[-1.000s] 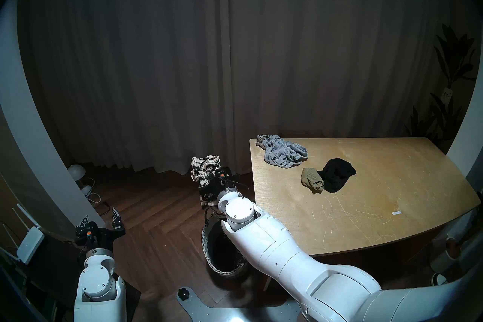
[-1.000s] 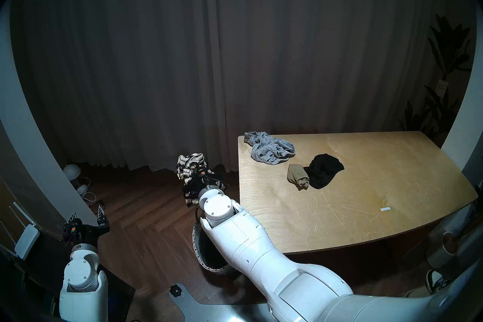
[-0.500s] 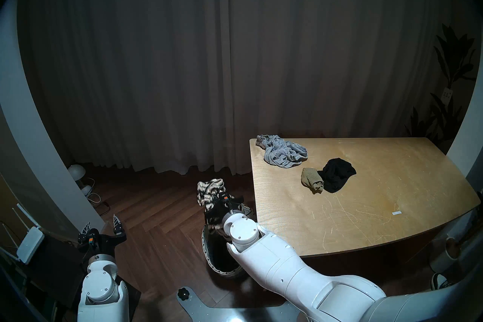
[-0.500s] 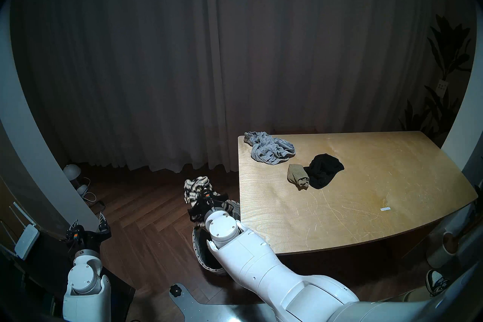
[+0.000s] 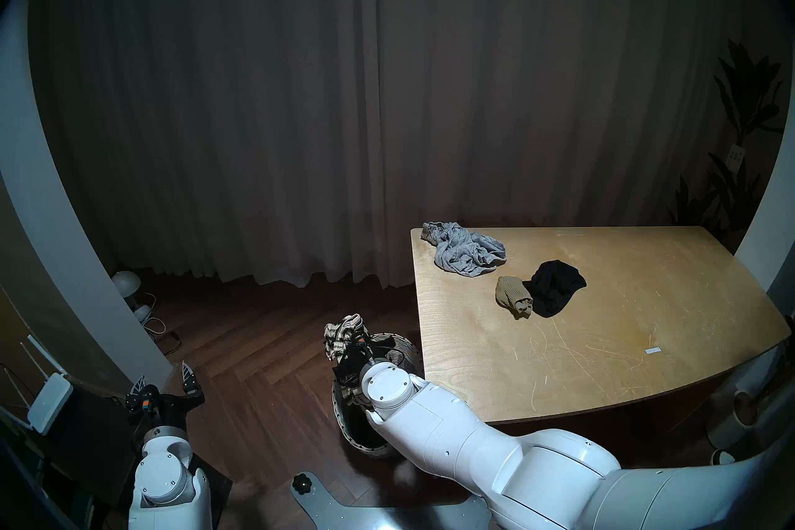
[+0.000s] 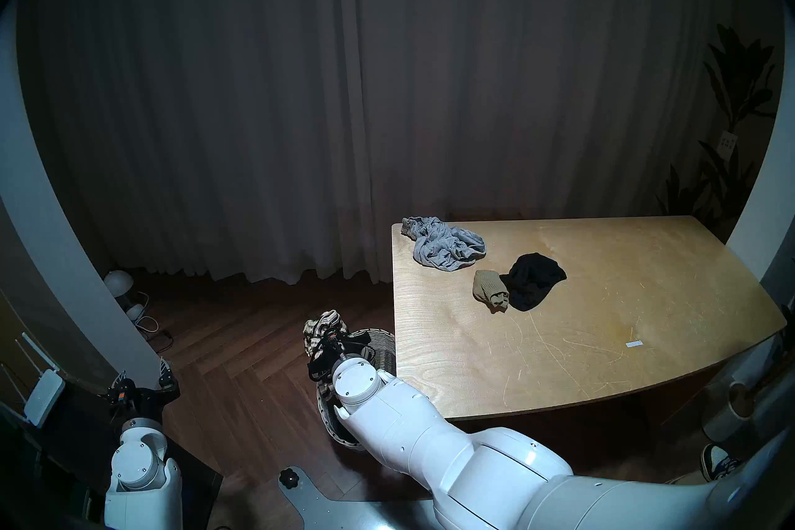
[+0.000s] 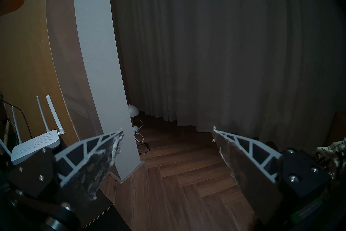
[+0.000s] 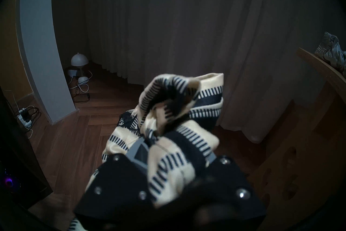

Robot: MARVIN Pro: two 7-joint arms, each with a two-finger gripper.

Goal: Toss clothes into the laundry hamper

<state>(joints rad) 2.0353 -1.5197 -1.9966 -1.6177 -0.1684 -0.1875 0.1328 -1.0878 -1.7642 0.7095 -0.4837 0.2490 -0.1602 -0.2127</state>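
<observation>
- Striped garment [image 8: 174, 112], cream with black bars, was clamped in the right gripper [image 8: 174, 151]; its fingers were mostly buried in the folds, and the cloth bunched above them and spilled down past the gripper body.
- Right gripper in the head view [image 5: 350, 346] hung over the far rim of the laundry hamper [image 5: 340, 413], which stood on the floor just beside the near-left corner of the table [image 5: 602, 365]. Part of the cloth appeared to hang within the hamper mouth, though the arm hid most of the opening.
- Left gripper [image 7: 166, 131] stood spread wide and empty, well apart from the hamper, facing the curtain.
- Grey garment [image 5: 469, 254] lay crumpled at the far-left corner of the table. Olive-tan knit [image 5: 512, 297] and black garment [image 5: 555, 292] lay touching each other toward the middle, nearer the far edge.
- Handling, as judged: all four pieces looked light, limp and unbreakable. The striped fabric showed a sheen and may be slippery, so a pinch through a thick fold would hold better than one on a single edge. Trailing ends could catch on the wicker rim at release.
- Progress, as judged: first piece at the point of release; three remained on the table.
</observation>
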